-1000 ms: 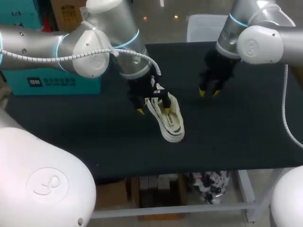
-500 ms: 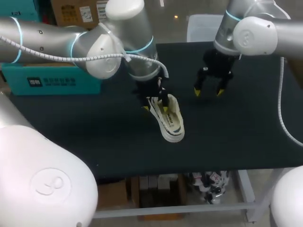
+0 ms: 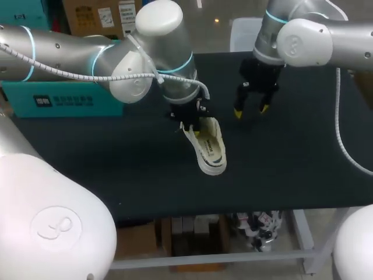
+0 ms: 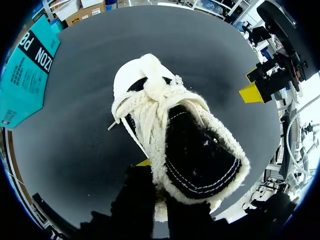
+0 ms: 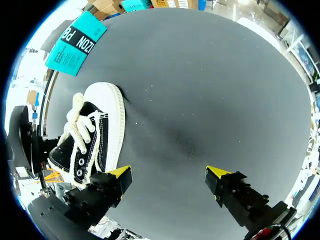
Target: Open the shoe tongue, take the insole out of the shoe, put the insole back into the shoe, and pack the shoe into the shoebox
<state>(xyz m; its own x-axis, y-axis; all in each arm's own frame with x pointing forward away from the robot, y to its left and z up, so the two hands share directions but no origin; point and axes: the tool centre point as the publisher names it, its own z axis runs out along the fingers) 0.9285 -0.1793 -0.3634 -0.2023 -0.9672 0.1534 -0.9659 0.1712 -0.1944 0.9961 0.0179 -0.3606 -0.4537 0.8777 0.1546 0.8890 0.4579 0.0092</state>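
Observation:
A white-soled black shoe with a fleecy lining and cream laces lies on the black table, toe toward the back edge. My left gripper is at its tongue, shut on the fleecy edge there. In the left wrist view the shoe fills the space ahead of the dark fingers, which pinch the fleecy edge. My right gripper hangs open above the table behind and to the right of the shoe, holding nothing. In the right wrist view the shoe lies beside the wide-open right gripper.
A teal shoebox stands at the table's left side, also seen as the teal box beyond the shoe's toe. Bare black tabletop stretches to the right and front of the shoe.
My left gripper has closed on the fleecy edge at the shoe's tongue and shifted slightly right. My right gripper has opened wide and drifted back and left.

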